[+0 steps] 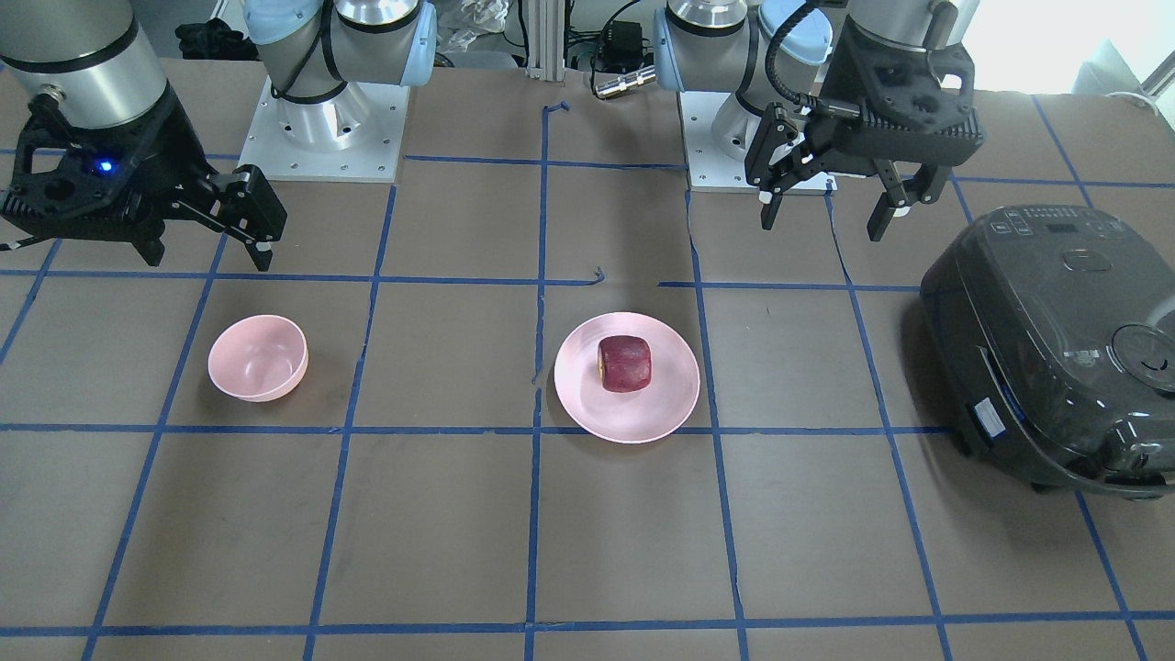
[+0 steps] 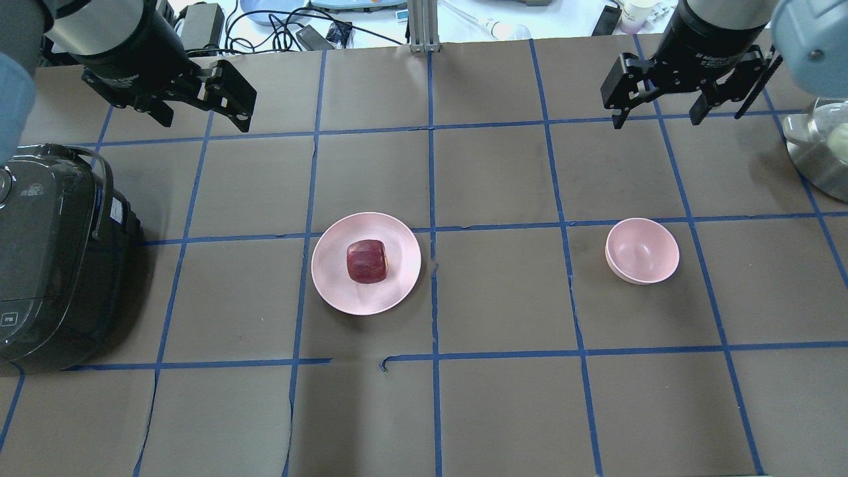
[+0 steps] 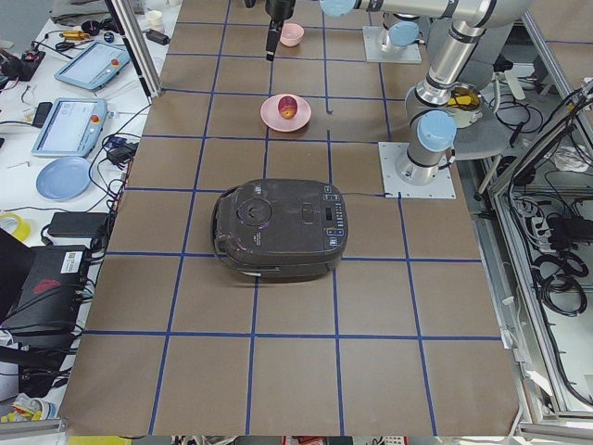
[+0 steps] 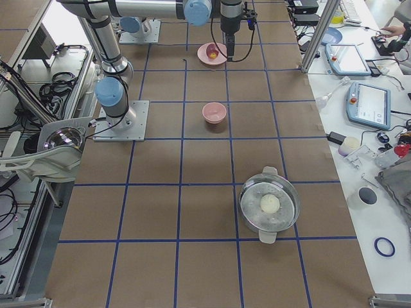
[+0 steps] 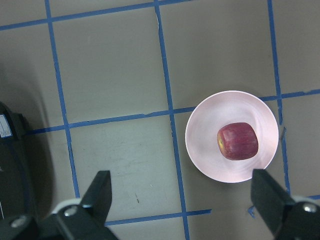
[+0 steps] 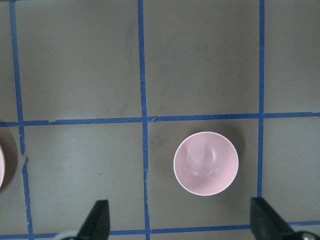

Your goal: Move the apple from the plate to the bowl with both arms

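Note:
The dark red apple (image 1: 625, 364) (image 2: 366, 261) (image 5: 238, 141) lies on the wide pale pink plate (image 1: 663, 411) (image 2: 331, 285) (image 5: 207, 150) near the table's middle. The small pale pink bowl (image 1: 257, 358) (image 2: 642, 250) (image 6: 205, 163) stands empty on the robot's right side. My left gripper (image 1: 823, 225) (image 2: 202, 119) (image 5: 180, 175) hangs open and empty high above the table, off to the plate's side near the cooker. My right gripper (image 1: 209, 255) (image 2: 656, 121) (image 6: 180, 205) hangs open and empty high above the table, just short of the bowl.
A black rice cooker (image 1: 1056, 349) (image 2: 53, 258) (image 3: 281, 229) sits at the table's end on the robot's left. A steel pot (image 2: 818, 152) (image 4: 270, 205) stands at the far right end. Blue tape lines grid the brown table.

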You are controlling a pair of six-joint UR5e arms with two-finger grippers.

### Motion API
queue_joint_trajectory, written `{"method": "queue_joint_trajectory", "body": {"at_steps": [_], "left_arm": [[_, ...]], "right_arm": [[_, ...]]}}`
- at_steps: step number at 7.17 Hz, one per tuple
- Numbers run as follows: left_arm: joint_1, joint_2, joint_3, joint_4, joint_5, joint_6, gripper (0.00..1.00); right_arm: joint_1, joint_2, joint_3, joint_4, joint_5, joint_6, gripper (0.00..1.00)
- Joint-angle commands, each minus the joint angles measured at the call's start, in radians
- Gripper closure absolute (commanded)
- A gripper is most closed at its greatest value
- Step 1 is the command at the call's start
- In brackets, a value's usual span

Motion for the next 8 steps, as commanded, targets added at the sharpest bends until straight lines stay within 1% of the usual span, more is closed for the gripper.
{"method": "queue_joint_trajectory", "body": {"at_steps": [1, 2, 4, 6, 7, 8], "left_arm": [[0.0, -0.014, -0.002, 0.0, -0.009, -0.003, 0.0], [-0.006, -0.033, 0.004, -0.001, -0.001, 0.0, 0.0], [-0.072, -0.089, 0.004, 0.01, 0.003, -0.013, 0.0], [-0.104, -0.178, -0.007, 0.036, 0.002, -0.184, 0.0], [-0.148, -0.221, -0.012, 0.042, 0.003, -0.258, 0.0], [-0.194, -0.263, -0.045, 0.119, 0.003, -0.371, 0.0]], "right_arm": [[-0.005, 0.007, 0.002, -0.002, -0.002, 0.001, 0.0], [-0.011, 0.01, 0.002, -0.002, -0.005, -0.012, 0.0], [-0.024, 0.022, 0.02, -0.043, -0.018, -0.016, 0.0], [-0.079, 0.05, 0.078, -0.182, -0.022, -0.019, 0.0], [-0.106, 0.05, 0.124, -0.191, -0.015, -0.02, 0.0], [-0.112, 0.059, 0.185, -0.198, -0.018, -0.022, 0.0]]}}
